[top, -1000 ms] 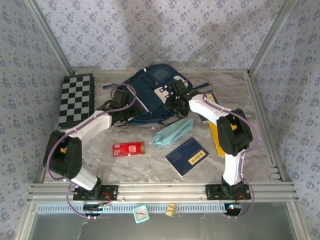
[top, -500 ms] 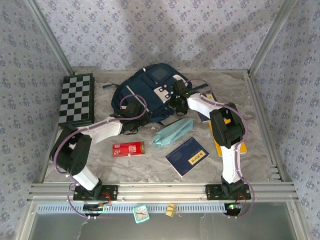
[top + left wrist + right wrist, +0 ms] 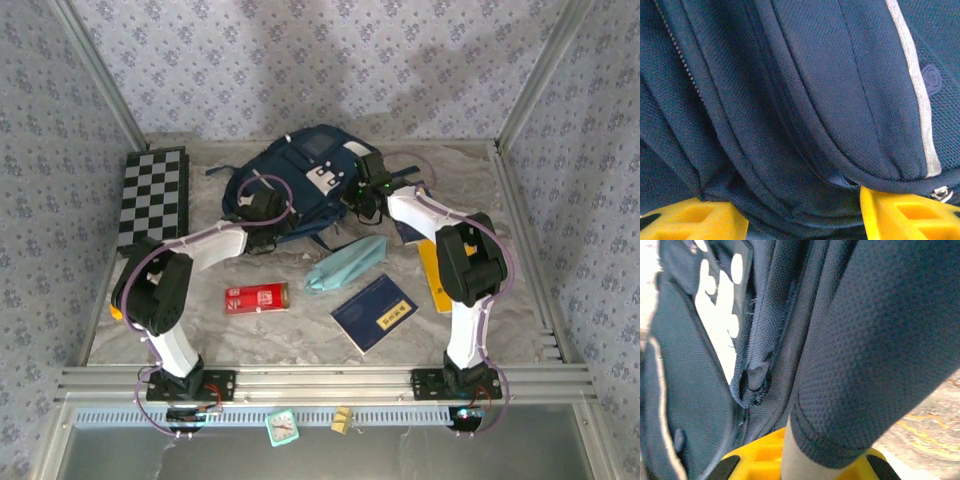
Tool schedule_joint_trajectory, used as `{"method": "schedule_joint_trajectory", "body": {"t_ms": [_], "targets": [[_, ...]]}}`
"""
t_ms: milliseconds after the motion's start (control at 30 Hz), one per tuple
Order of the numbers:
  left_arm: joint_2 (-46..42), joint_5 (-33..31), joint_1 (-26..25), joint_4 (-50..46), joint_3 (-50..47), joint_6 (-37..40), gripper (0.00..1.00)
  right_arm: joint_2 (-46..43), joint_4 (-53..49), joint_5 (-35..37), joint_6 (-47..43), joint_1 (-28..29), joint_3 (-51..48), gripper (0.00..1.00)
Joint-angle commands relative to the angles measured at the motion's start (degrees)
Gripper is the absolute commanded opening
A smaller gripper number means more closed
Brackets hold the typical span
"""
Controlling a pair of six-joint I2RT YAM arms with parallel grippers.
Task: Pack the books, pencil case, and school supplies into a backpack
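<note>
The backpack point(image 3: 300, 180) lies at 12 o'clock on the table point(image 3: 300, 340), and both arms reach up to it. The right gripper point(image 3: 366, 192) is at the bag's 3 o'clock side. In the right wrist view its yellow fingers point(image 3: 757, 457) are squeezed tight on a fold of the bag's blue cloth. The left gripper point(image 3: 262, 207) is at the bag's 8 o'clock side. In the left wrist view its yellow fingers point(image 3: 690, 222) sit far apart with blue bag cloth bulging between them. I cannot tell if they are holding the cloth or just resting against it.

The other things lie on the table, not in the bag. The teal pencil case point(image 3: 345, 265) is in the middle. The red box point(image 3: 257, 297) is at 8 o'clock. One blue book point(image 3: 374, 312) is at 5 o'clock. The yellow book point(image 3: 430, 280) is at 4 o'clock, partly under the right arm. Another blue book point(image 3: 406, 233) peeks out at 2 o'clock. The chequered board point(image 3: 152, 198) is at 10 o'clock.
</note>
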Motion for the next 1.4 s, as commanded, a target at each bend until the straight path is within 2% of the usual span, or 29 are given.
{"method": "schedule_joint_trajectory", "body": {"t_ms": [0,167,333,467,600,767,867,967,1133,1267,1367], "targets": [[-0.4,-3.2,2.6,4.6,4.2,3.7,0.60,-4.2,3.7,-2.5,4.9,0.7,1.3,0.00],[-2.7,-0.5,6.0,2.5,6.3,8.4,0.60,-5.7,7.7,-1.2,10.9,1.0,-0.7,0.00],[-8.4,0.2,6.1,-3.9,5.8,16.3,0.61,-6.7,10.1,0.3,17.0,2.2,-1.5,0.00],[-14.7,-2.9,3.0,-7.8,1.9,20.0,0.62,-6.8,8.5,2.9,19.9,3.8,-0.4,0.00],[-17.9,-7.1,-3.9,-10.6,0.3,21.1,0.61,-6.5,7.9,4.4,21.1,4.7,0.3,0.00],[-13.6,-6.3,-12.3,-7.8,1.9,25.0,0.54,-6.5,5.2,4.7,21.3,4.8,2.1,0.00],[-9.3,-5.0,-15.1,-4.7,3.3,27.9,0.51,-6.7,4.5,4.5,21.8,4.8,2.6,0.00],[-4.9,-3.3,-15.3,-1.6,4.6,29.0,0.50,-6.5,2.9,4.5,21.7,4.7,3.8,0.00],[1.5,-4.9,-15.3,1.6,8.4,31.1,0.50,-5.4,2.2,4.3,21.5,4.5,5.5,0.00],[5.1,-8.4,-15.3,5.0,10.0,30.4,0.51,-4.8,1.6,4.1,21.6,4.6,5.8,0.00],[6.9,-13.3,-14.9,4.3,11.9,28.0,0.49,-4.9,2.0,4.1,21.7,4.6,4.9,0.00]]}}
